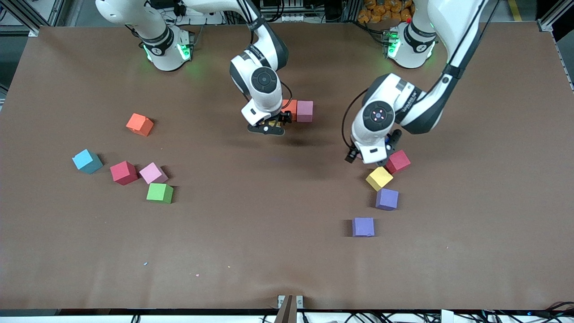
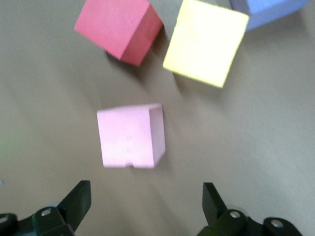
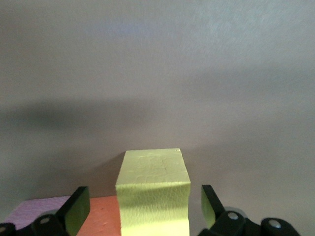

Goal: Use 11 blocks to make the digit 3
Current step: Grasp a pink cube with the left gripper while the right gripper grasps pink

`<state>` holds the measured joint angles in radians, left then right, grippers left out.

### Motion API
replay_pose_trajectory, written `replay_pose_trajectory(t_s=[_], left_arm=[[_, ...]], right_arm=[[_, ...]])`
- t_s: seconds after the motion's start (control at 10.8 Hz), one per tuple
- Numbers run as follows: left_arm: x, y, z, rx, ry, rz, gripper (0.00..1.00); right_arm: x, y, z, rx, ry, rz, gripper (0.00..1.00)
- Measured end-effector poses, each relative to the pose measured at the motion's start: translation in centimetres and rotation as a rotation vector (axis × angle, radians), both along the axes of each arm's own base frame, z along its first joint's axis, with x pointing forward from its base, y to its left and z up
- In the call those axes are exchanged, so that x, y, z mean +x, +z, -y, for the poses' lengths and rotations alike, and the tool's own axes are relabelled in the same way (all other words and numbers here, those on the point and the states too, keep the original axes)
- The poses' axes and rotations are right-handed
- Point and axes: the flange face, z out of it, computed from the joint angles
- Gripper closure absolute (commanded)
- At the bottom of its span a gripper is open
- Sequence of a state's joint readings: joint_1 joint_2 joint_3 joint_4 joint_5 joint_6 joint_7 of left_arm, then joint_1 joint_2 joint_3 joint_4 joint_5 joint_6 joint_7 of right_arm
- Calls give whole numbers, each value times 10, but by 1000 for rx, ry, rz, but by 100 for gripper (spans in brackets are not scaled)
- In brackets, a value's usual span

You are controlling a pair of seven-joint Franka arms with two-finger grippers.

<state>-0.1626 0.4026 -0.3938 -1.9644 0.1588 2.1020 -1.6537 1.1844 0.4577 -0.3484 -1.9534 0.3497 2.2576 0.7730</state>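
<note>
Two robot arms reached over a brown desk (image 1: 287,269) strewn with foam blocks. The right end effector (image 3: 142,201) sat low near twelve o'clock of the front view, fingers apart, with a gap on each side of a yellow-green block (image 3: 153,191) standing between them on the desk. That block lined up beside an orange block (image 1: 291,106) and a mauve block (image 1: 305,111), a short row. The left end effector (image 2: 145,196) hovered around three o'clock, fingers spread wide, over a pale pink block (image 2: 130,136). Near it lay a red block (image 1: 398,161), a yellow block (image 1: 379,178) and two purple blocks (image 1: 387,199). Toward nine o'clock lay a loose orange block (image 1: 140,124), a blue block (image 1: 87,161), a crimson block (image 1: 123,172), a pink block (image 1: 153,173) and a green block (image 1: 159,193).
</note>
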Motion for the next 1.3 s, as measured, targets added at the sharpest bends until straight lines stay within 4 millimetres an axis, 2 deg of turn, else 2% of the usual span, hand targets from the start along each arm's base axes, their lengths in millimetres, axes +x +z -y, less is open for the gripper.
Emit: replay_pose_trajectory(t_s=[0.19, 0.28, 0.37, 0.56, 0.74, 0.93, 1.11, 1.3], left_arm=[[5, -23, -11, 10, 1, -24, 0], [9, -30, -20, 5, -2, -37, 0], [13, -36, -31, 1, -2, -49, 0], [18, -46, -46, -2, 15, -69, 0], [19, -53, -51, -2, 23, -81, 0], [18, -58, -50, -2, 25, -90, 0], [14, -64, -47, 0, 28, -102, 0], [9, -70, -40, 10, 47, -110, 0]], right_arm=[[31, 48, 23, -22, -2, 20, 0], [50, 69, 45, -54, 10, 36, 0], [74, 80, 75, -71, 20, 48, 0], [125, 78, 150, -74, 37, 42, 0], [170, 72, 234, -57, 92, 51, 0], [201, 59, 314, -49, 203, 69, 0], [215, 39, 371, -51, 371, 63, 0], [219, 23, 403, -46, 547, 49, 0]])
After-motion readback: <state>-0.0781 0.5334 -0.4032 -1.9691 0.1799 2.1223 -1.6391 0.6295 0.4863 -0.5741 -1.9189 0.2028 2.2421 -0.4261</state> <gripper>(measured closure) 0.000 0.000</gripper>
